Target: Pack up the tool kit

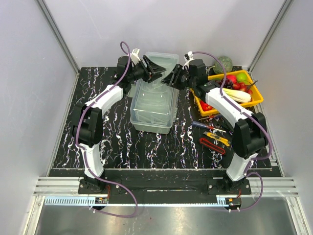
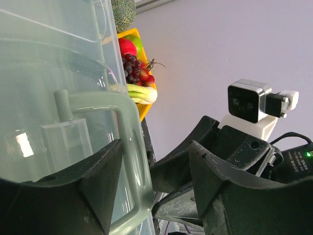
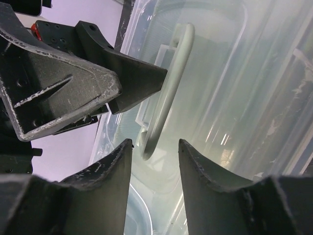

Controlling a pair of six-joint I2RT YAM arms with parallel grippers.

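This is a robotics lab test cell, not a home or a shop. The table, black with white veining, is boxed in on three sides by plain white panels held in aluminium posts. Two machines, the left arm and the right arm, are bolted at its near edge beside a slotted metal rail, with purple cables looping along them. A small camera sits on each wrist. The props are a mixed lot: a clear plastic box mid-table, hand tools towards the right edge, and a fruit tray at the far right corner.
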